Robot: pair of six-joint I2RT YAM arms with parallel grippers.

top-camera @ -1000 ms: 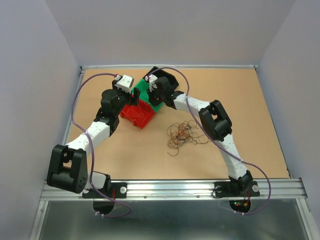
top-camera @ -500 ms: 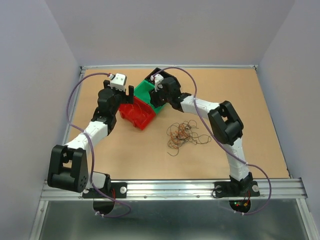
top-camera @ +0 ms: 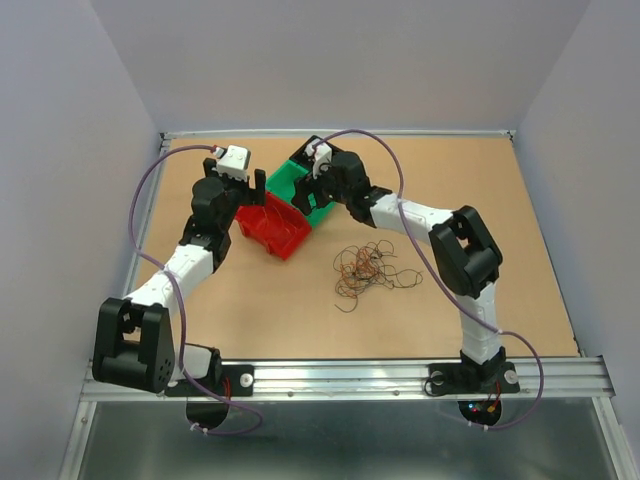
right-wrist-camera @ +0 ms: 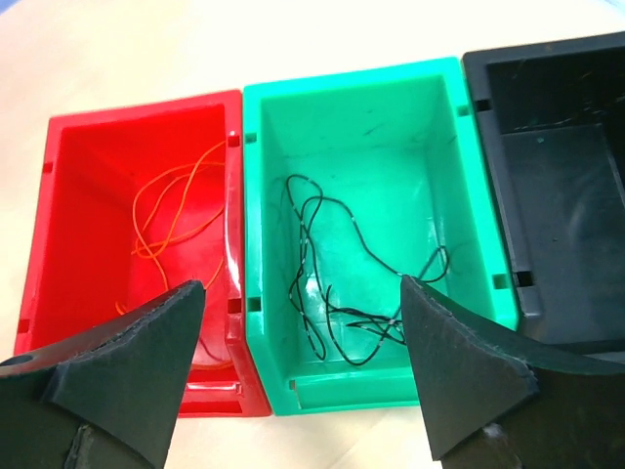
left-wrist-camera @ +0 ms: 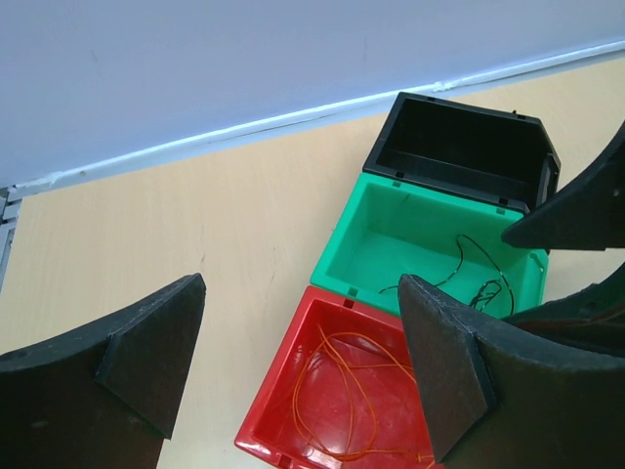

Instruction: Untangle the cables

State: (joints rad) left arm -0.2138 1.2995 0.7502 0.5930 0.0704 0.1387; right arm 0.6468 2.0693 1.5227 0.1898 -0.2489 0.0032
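A tangle of thin cables [top-camera: 368,268] lies loose on the table in front of the bins. My left gripper [top-camera: 251,186] [left-wrist-camera: 303,283] hangs open and empty beside the red bin [top-camera: 280,232] [left-wrist-camera: 283,362], where an orange wire [left-wrist-camera: 347,386] lies coiled. My right gripper [top-camera: 314,192] [right-wrist-camera: 303,283] hovers open over the green bin [top-camera: 291,180] [right-wrist-camera: 352,83], with nothing between its fingers. A dark green-black wire [right-wrist-camera: 332,264] [left-wrist-camera: 479,278] rests on that bin's floor.
A black bin [left-wrist-camera: 459,147] [right-wrist-camera: 547,49] stands behind the green one, with nothing seen in it; the three bins touch in a row. The red bin [right-wrist-camera: 137,106] also holds the orange wire [right-wrist-camera: 171,210]. Walls enclose the table at back and sides.
My right gripper has opened above the green bin and its elbow has swung right. My left gripper has moved slightly to the left and opened a little wider.
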